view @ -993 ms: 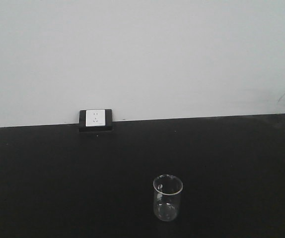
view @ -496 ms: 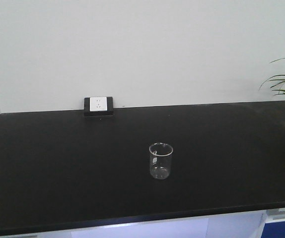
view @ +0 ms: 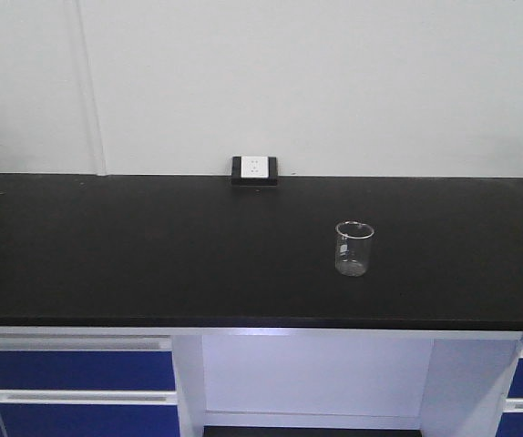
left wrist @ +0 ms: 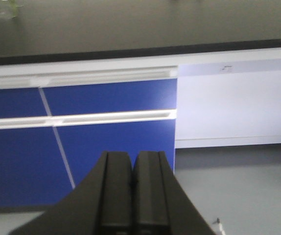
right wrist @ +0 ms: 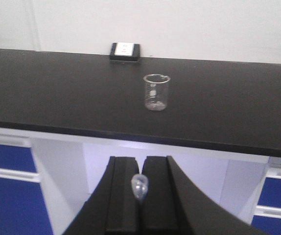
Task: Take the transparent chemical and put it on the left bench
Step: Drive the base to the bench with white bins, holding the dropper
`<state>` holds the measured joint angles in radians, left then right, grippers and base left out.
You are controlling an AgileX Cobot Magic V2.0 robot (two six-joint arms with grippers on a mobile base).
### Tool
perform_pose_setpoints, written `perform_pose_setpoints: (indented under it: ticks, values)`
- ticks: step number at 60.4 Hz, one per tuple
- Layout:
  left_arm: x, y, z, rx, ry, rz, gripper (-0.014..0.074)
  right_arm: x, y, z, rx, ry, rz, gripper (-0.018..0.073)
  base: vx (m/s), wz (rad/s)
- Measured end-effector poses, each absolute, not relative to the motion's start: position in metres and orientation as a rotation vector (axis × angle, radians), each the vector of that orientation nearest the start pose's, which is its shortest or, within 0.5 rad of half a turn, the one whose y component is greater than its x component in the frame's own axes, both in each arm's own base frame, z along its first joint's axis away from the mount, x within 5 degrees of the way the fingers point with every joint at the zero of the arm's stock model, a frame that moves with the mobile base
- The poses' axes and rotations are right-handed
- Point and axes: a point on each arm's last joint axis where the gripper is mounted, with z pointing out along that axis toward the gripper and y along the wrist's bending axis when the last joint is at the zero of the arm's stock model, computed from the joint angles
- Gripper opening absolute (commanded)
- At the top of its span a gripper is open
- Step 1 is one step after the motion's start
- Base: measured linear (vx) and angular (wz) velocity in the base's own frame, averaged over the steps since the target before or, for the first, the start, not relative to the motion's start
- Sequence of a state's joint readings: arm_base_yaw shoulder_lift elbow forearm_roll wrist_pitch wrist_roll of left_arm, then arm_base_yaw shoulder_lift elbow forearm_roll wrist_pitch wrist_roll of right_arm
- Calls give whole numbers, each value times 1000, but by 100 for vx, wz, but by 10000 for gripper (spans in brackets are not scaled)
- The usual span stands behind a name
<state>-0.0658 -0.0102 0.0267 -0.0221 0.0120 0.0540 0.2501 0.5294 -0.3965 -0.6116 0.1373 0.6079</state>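
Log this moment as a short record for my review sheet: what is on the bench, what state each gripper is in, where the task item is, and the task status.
bench: black countertop over blue drawers
on bench: one glass beaker, upright, looks empty
back edge: wall socket
left gripper: shut, nothing between its fingers, facing the drawers
right gripper: shut on the clear pipette
pipette visibility: only a small clear end shows between the fingers
task status: pipette held, not yet set on the bench

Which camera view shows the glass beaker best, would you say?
The right wrist view: the beaker looks largest there, markings visible. The front view shows it whole but smaller; the left wrist view barely, if at all.
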Motion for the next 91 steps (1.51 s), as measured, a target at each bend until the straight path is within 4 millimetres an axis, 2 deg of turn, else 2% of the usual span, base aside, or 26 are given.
perform_pose_setpoints:
  ticks: [41,91]
  values:
    - [57,-4,204,74,1510,-27,-3,115,22,295,-158,1723,116,-3,-34,43]
    - [57,-4,204,74,1510,-27,-3,115,22,295,-158,1723,116,-3,-17,80]
